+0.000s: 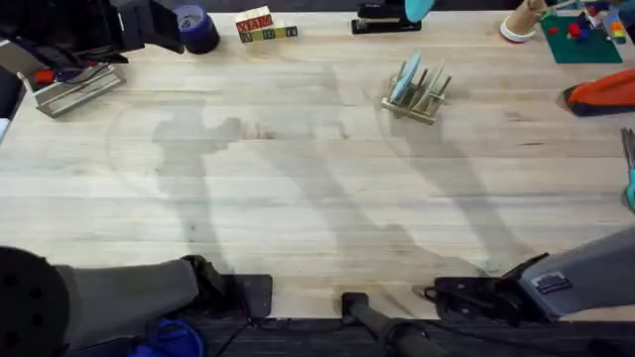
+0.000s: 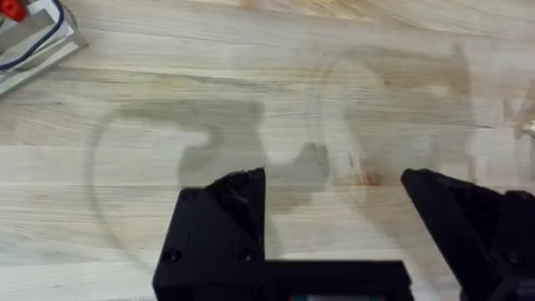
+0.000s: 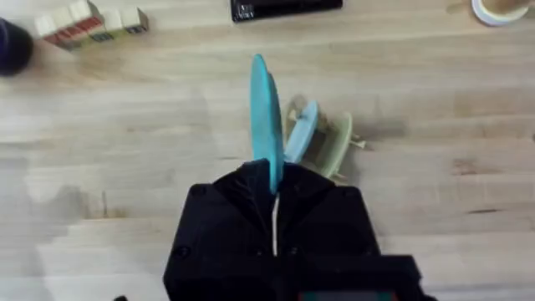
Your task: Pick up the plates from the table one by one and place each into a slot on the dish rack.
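Observation:
In the right wrist view my right gripper is shut on a bright turquoise plate, held upright and edge-on. Beyond it stands the pale wooden dish rack, with a paler blue plate leaning in one of its slots. From overhead the rack and its pale blue plate sit at the table's far middle-right. The right gripper is raised near the rack. My left gripper is open over bare wood, at the far left.
Along the far edge are a dark blue tape roll, lettered blocks, a black stapler and a cup. A grey metal wire tray sits far left. An orange object lies at the right edge.

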`<state>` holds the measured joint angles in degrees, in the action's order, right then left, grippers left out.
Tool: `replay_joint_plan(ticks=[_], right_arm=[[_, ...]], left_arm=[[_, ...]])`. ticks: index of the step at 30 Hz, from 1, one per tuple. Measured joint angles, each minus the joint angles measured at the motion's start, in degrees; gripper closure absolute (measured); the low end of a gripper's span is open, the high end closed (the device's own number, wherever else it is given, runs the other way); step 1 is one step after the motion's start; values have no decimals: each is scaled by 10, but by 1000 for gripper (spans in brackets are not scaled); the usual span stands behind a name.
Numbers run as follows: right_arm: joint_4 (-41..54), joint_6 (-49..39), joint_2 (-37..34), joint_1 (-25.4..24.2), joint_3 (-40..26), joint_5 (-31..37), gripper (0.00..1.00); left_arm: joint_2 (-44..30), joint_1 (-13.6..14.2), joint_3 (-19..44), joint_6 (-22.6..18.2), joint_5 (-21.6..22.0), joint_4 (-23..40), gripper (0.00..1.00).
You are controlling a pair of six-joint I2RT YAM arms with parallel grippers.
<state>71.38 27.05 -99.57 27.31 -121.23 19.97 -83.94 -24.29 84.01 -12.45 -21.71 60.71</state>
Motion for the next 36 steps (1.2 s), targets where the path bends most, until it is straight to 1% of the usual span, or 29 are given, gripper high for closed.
replay_joint_plan(ticks=[6,9,13,20,25,29,36], right_arm=[[16,2,0,0,0,0,972],[21,21,0,0,0,0,972],[38,72,0,0,0,9,971],[98,184,0,0,0,27,971],[140,248,0,0,0,41,971],[177,279,0,0,0,61,970],[208,300,0,0,0,75,970]], left_arm=[[0,0,0,0,0,0,6],[0,0,0,0,0,0,6],[0,0,0,0,0,0,4],[0,0,0,0,1,0,8],[0,0,0,0,1,0,6],[0,0,0,0,1,0,6],[0,0,0,0,1,0,6]])
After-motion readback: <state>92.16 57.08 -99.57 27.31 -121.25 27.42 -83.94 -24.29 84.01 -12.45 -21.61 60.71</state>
